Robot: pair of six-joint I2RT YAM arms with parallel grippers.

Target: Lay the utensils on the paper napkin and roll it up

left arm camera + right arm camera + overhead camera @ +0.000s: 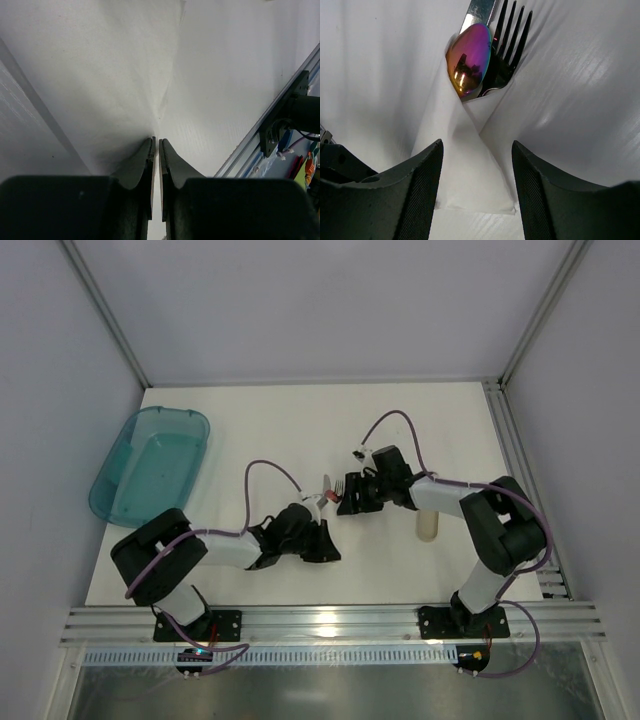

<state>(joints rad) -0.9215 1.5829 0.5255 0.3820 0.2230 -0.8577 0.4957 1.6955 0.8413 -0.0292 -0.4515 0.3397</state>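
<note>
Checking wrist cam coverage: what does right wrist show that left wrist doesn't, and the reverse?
Right wrist only: the utensils, an iridescent spoon bowl, dark fork tines and a knife tip, poking out of the wrapped paper napkin, which the open right pincer straddles. Left wrist only: the table-edge rail. Both: white napkin, the left pincer, apparently shut on a fold of the sheet, and each arm's own pincer at the bottom.
</note>
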